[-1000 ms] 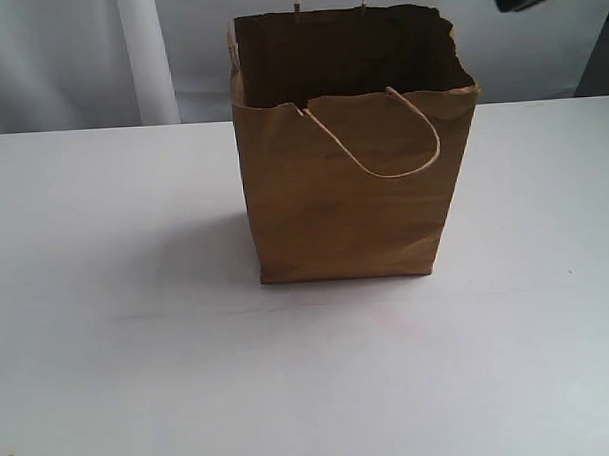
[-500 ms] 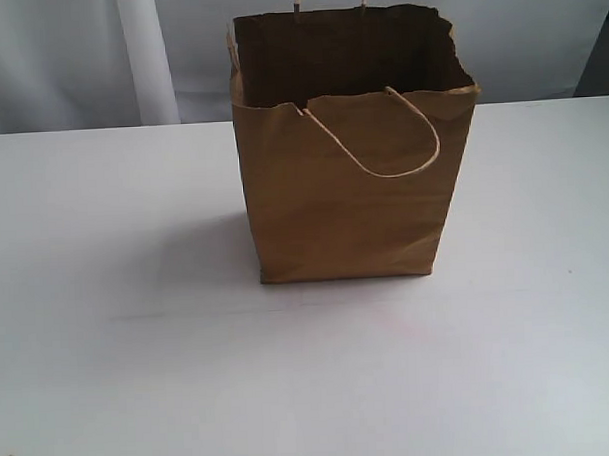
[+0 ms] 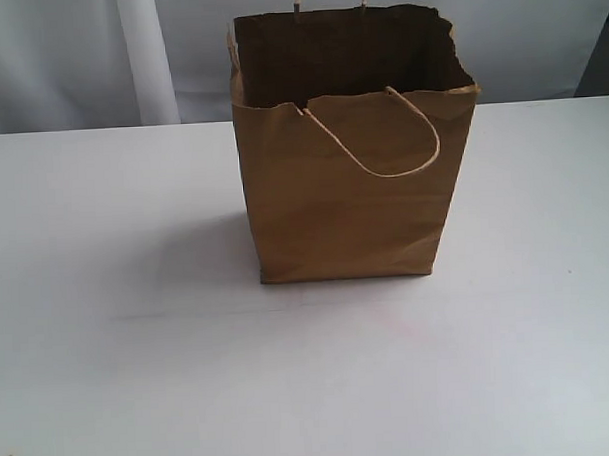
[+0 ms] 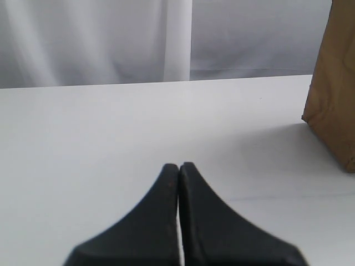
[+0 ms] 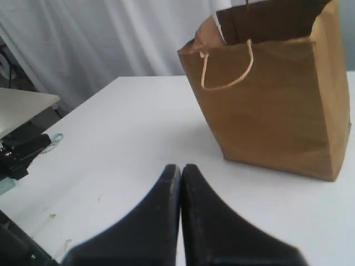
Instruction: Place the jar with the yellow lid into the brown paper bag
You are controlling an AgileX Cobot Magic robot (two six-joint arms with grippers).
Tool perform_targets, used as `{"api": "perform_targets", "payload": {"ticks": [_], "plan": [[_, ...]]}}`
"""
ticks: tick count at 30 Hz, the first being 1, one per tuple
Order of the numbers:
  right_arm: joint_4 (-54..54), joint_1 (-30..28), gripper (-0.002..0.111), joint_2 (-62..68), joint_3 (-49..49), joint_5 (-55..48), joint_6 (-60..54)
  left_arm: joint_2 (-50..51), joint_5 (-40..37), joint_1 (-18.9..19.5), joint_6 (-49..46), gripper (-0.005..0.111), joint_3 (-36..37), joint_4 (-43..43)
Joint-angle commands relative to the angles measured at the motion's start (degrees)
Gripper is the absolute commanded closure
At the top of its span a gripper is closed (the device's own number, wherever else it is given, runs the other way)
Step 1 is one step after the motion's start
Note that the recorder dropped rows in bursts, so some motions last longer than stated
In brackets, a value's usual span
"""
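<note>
The brown paper bag stands upright in the middle of the white table, its torn mouth open and a cord handle hanging down its front. A corner of the bag shows in the left wrist view, and most of the bag in the right wrist view. No view shows the yellow-lidded jar. My left gripper is shut with nothing in it, low over bare table away from the bag. My right gripper is also shut and empty, a short way from the bag. Neither gripper appears in the exterior view.
A white curtain hangs behind the table. In the right wrist view a second, lower table surface and dark equipment sit beyond the table's edge.
A dark arm part at the exterior view's top right corner one second ago has left the view. The bag has not moved.
</note>
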State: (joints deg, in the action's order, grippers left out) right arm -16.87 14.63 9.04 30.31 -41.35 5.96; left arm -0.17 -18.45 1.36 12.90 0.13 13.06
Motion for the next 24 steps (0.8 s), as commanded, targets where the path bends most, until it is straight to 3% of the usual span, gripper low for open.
{"api": "perform_targets", "payload": {"ticks": [1,17,24], "plan": [[-1.23,0.25,0.108,-0.58,-3.56,1.65,-0.69,0.17,0.69,-0.15,0.22,0.106,-0.13,-0.22],[16.87,-0.09,0.108,-1.92,-3.81,5.10,-1.43,0.17,0.69,-0.15,0.22,0.106,-0.13,-0.22],[18.81,-8.18,0.108,-9.04,-9.46,12.67,-1.43,0.17,0.69,-0.15,0.22,0.106,-0.13,-0.22]]}}
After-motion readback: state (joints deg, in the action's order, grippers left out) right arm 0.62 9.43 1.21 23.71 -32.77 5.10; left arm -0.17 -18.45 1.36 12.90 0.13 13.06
